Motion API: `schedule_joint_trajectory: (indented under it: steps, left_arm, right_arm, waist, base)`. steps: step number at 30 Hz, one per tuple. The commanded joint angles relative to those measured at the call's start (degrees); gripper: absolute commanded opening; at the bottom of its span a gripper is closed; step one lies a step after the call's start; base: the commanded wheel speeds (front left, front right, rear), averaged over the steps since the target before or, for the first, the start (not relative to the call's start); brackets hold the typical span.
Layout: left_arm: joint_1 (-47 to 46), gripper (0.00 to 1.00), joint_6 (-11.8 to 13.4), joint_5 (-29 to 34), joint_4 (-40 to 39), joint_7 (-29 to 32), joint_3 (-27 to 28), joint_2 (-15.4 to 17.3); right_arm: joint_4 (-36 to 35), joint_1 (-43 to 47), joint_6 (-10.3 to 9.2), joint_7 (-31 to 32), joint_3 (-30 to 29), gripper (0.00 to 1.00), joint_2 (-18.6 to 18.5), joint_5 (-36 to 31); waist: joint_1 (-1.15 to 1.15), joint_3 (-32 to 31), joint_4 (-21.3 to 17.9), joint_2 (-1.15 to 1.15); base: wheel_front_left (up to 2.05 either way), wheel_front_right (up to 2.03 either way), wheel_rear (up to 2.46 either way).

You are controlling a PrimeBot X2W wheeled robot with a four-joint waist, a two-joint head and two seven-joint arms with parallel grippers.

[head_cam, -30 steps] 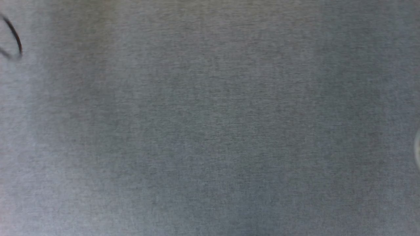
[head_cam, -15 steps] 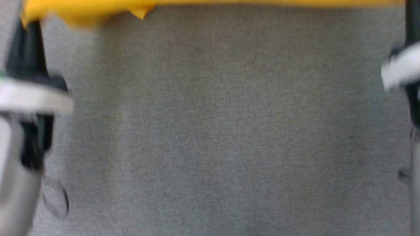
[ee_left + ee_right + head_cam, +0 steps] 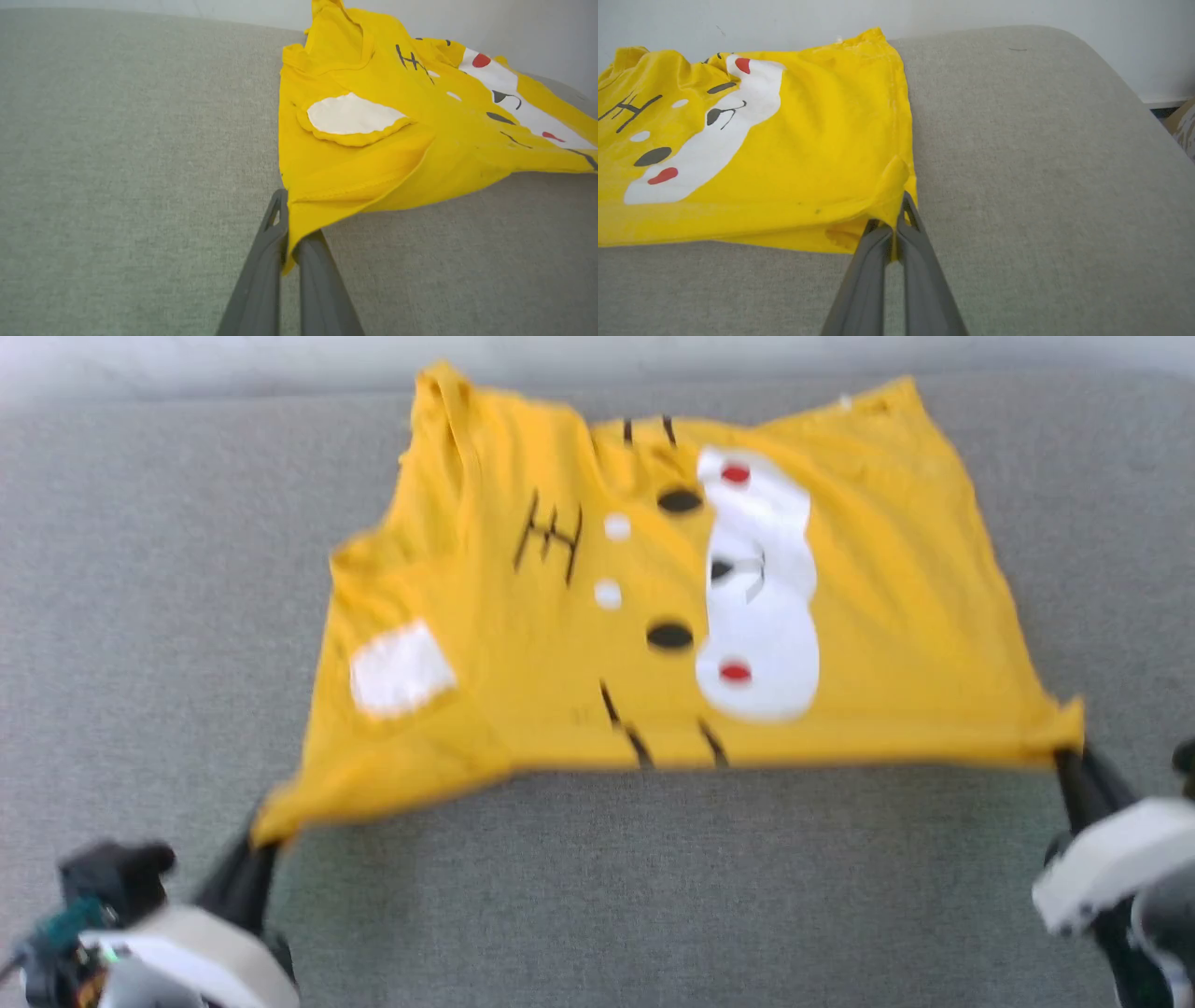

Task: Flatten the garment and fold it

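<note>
My left gripper (image 3: 289, 233): fingers pinched closed on the near-left corner of the garment (image 3: 523, 644), with a stitched edge caught between them. Yellow fabric folds over the tips, so the pad contact is hidden.
My right gripper (image 3: 894, 231): closed as well, clamped on the near-right corner, where a small tuft of fabric bunches just above the tips.
The near edge runs taut and almost straight between the two grips. It is raised off the grey fabric surface (image 3: 653, 877), and there is shadow under it in the left wrist view.
The shirt is print side up and spread out away from me. The rest slopes down onto the surface, and I can't tell exactly where it touches.
There is a white patch (image 3: 401, 667) just past my left grip, wrinkled around its rim. The big white face print (image 3: 756, 588), with red dots and black marks, sits right of centre, nearer my right arm.
The far-left part is rumpled and stands up in a ridge at the collar end. The far-right corner lies flat near the back edge of the surface.
A pale wall (image 3: 1017, 14) is behind all of it.
</note>
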Motion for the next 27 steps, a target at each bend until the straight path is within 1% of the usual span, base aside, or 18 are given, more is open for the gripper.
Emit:
schedule_joint_trajectory:
  steps: [1,6,8,11,14,19,27]
  left_arm:
    - [1.92,0.00,0.03,-0.90,-0.50,1.58,-0.54,0.93]
    - [8.22,0.00,-0.62,-4.55,-1.68,9.65,-3.42,3.50]
    - [10.38,0.00,-0.91,-6.76,-2.20,12.99,-4.55,3.96]
    - [12.95,0.00,-0.59,-9.21,-3.34,16.98,-5.73,4.68]
    - [15.18,0.00,0.30,-10.89,-4.45,19.78,-6.45,5.29]
    - [18.73,0.00,2.05,-13.05,-6.36,23.05,-7.37,5.95]
    - [23.56,0.00,3.66,-16.42,-11.01,25.05,-6.94,6.90]
  right_arm:
    - [-0.12,1.89,-0.05,0.84,-0.52,0.00,-0.02,0.84]
    - [-0.25,8.49,-0.05,5.65,0.24,0.00,-0.83,3.38]
    - [-0.24,10.96,-0.05,7.77,0.51,0.00,-1.37,4.60]
    - [-0.21,14.56,-0.05,10.90,0.96,0.00,-2.78,5.39]
    - [-0.12,17.88,-0.05,14.35,1.15,0.00,-3.35,6.33]
    - [-0.41,23.38,-0.05,21.54,1.32,0.00,-3.23,8.11]
    - [-3.43,28.41,-0.05,27.78,-0.64,0.00,-2.76,9.10]
  waist:
    - [0.02,-3.10,0.12,0.00]
    - [0.02,-5.82,0.31,0.00]
    - [0.02,-6.93,0.52,0.00]
    - [0.02,-8.54,0.82,0.00]
    - [0.02,-10.14,1.15,0.00]
    - [0.02,-12.26,1.65,0.00]
    - [0.02,-14.73,1.99,0.00]
  base:
    - [0.00,0.00,0.00]
    - [0.00,0.00,0.00]
    - [0.00,0.00,0.00]
    - [0.00,0.00,0.00]
    - [0.00,0.00,0.00]
    - [0.00,0.00,0.00]
    - [0.00,0.00,0.00]
